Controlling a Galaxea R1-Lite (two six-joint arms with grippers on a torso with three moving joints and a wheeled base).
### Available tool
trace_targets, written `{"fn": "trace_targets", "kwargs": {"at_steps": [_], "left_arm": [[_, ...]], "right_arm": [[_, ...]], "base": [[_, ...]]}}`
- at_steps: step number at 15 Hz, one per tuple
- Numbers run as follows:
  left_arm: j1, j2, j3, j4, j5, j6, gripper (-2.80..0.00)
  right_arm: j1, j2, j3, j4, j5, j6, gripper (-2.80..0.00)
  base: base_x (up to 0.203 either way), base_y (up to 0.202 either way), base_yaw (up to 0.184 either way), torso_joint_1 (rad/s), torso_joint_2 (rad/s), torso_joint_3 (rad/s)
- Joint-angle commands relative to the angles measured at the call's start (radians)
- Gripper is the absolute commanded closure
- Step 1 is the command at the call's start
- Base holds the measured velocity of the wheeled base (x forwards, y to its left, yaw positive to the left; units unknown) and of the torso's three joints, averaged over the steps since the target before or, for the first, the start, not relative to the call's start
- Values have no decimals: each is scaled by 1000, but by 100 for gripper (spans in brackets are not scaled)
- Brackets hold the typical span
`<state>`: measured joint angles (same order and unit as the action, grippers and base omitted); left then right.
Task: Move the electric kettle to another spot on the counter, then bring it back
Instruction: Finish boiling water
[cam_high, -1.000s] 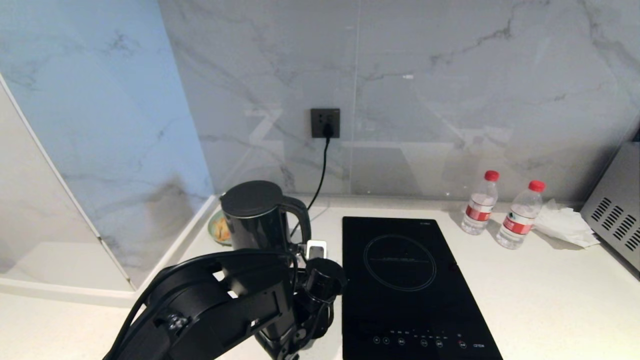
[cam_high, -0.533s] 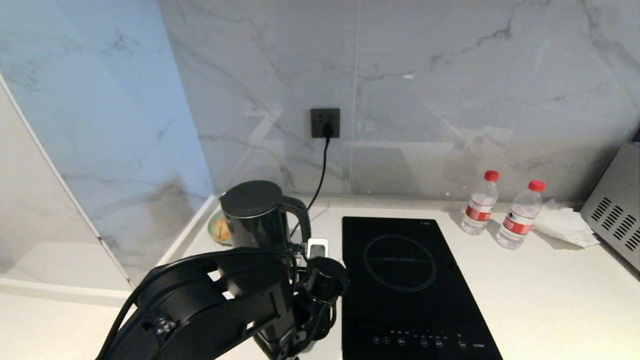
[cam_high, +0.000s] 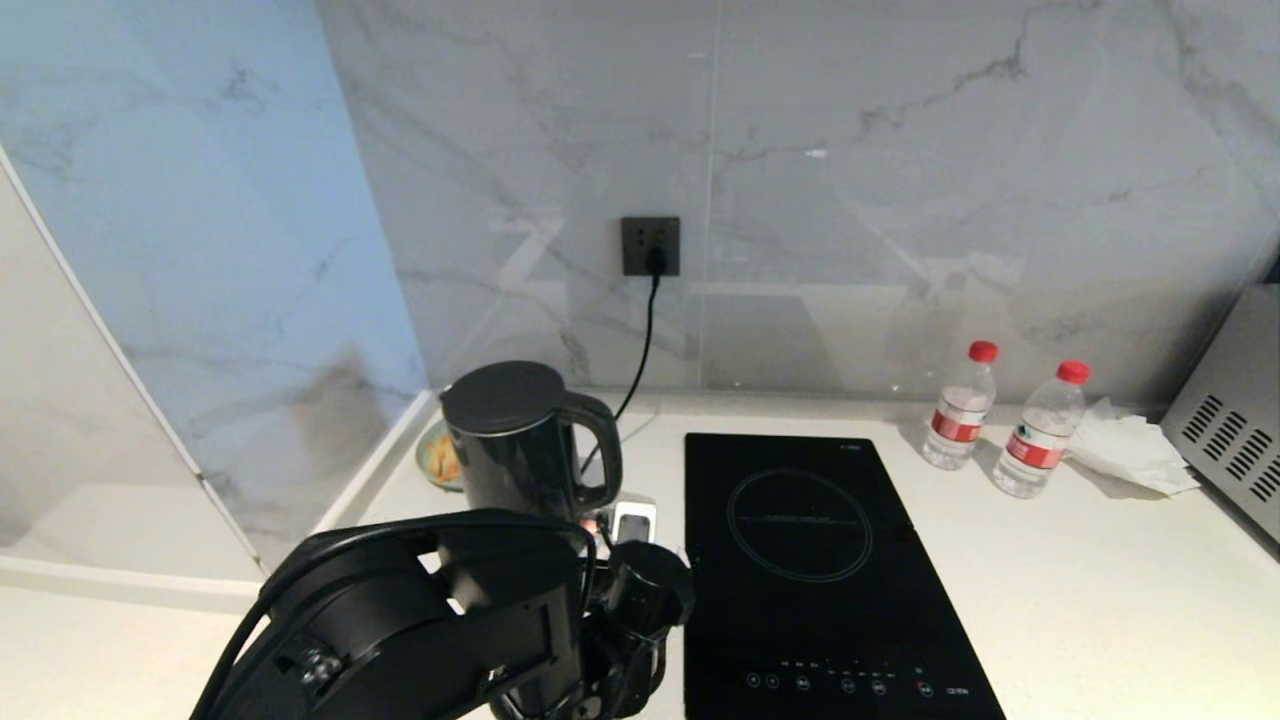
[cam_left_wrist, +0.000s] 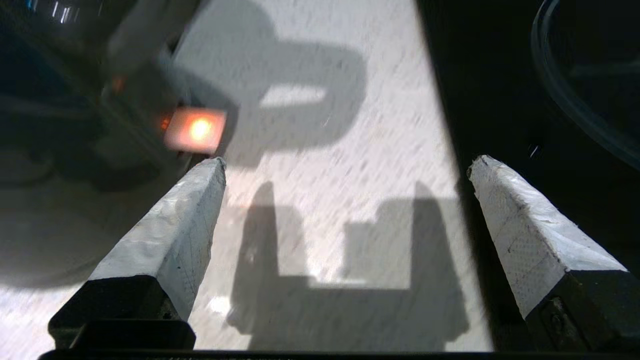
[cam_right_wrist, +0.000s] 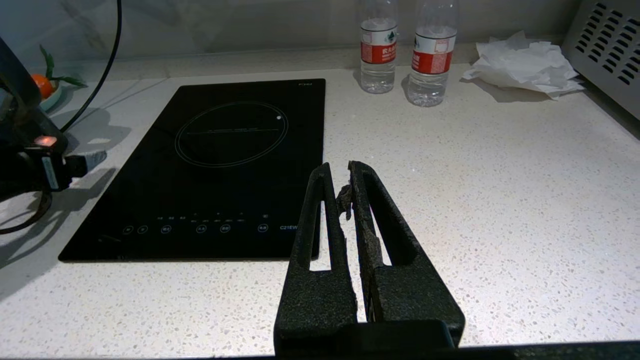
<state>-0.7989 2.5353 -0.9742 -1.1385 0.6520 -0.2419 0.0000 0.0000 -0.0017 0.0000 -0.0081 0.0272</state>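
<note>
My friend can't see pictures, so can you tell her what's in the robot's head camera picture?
A tall black electric kettle stands at the back left of a white counter, in front of the robot's black left arm. Beside it lies a black glass hob, with two water bottles further right.

Off-white counter (cam_high: 1100, 600), inset hob (cam_high: 810, 560), electric kettle (cam_high: 515, 440), two bottles (cam_high: 960, 405)
</note>
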Motion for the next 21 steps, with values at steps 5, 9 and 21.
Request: {"fn": "trace_targets", "kwargs": {"at_steps": [5, 9, 21], "left_arm": [[-6, -15, 51, -6, -35, 16, -280], [-7, 4, 7, 22, -55, 32, -280], [6, 6, -138, 224, -58, -80, -280]], "right_arm": [[0, 0, 0, 0, 0, 0, 0], [0, 0, 0, 0, 0, 0, 0], [0, 0, 0, 0, 0, 0, 0]], "base": [[0, 0, 0, 0, 0, 0], [0, 0, 0, 0, 0, 0], [0, 0, 0, 0, 0, 0]]}}
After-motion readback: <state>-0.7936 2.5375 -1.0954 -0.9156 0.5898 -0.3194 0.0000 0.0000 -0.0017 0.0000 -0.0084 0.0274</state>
